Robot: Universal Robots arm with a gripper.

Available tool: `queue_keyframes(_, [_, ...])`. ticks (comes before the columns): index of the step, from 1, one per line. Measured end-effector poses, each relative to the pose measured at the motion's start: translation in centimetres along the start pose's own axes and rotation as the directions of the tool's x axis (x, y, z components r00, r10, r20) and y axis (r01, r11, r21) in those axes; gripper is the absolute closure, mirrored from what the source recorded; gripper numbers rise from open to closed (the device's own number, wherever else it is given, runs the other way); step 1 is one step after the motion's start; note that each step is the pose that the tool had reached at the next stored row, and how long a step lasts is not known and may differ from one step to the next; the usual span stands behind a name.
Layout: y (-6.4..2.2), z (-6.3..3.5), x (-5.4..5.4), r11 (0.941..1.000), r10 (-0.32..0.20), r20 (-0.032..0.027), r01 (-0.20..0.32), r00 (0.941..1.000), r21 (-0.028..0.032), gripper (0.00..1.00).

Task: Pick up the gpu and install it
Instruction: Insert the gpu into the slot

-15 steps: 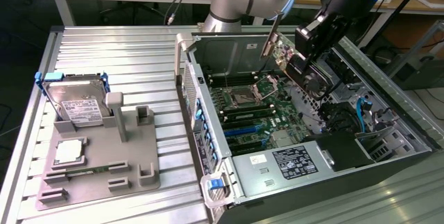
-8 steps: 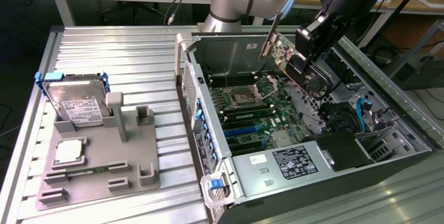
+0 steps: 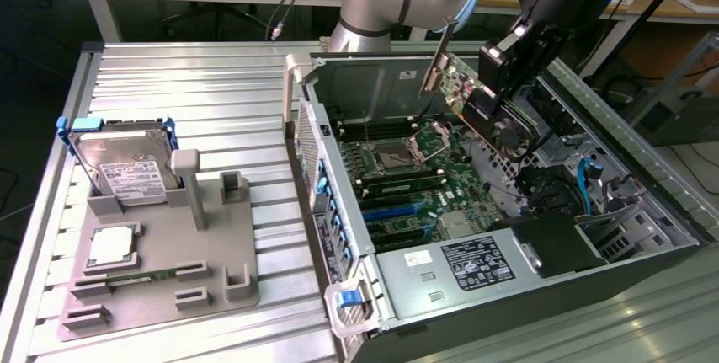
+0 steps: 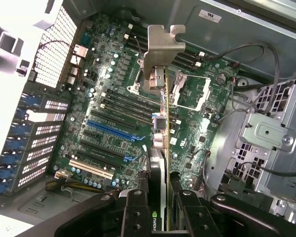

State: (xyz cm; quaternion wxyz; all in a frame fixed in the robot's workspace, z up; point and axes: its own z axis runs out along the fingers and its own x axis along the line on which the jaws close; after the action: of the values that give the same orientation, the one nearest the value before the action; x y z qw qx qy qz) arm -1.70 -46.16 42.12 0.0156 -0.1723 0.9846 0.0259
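The gpu (image 3: 481, 104) hangs tilted over the open computer case (image 3: 629, 178), above the motherboard (image 3: 422, 182). Its silver bracket (image 3: 436, 60) points toward the back wall of the case. My gripper (image 3: 503, 77) is shut on the card's upper edge. In the wrist view the gpu (image 4: 162, 148) appears edge-on between my fingers (image 4: 134, 212), with my gripper (image 4: 161, 200) clamped on it and the bracket (image 4: 160, 52) at the far end. The card floats above the board, off to the side of the black slots beside the blue slot (image 4: 111, 129), touching none of them.
On the ribbed table stands a grey fixture (image 3: 168, 253) holding a hard drive (image 3: 124, 165), a processor (image 3: 113, 245) and a memory stick (image 3: 141, 277). Inside the case are the processor socket (image 3: 405, 151), a drive cage (image 4: 266, 136), cables and a power supply (image 3: 472, 266).
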Motion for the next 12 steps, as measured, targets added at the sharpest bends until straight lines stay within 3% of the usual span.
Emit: queue_keyframes(12, [0.00, 0.00, 0.00, 0.9997, -0.024, -0.0011, 0.024, 0.9997, -0.0010, 0.73])
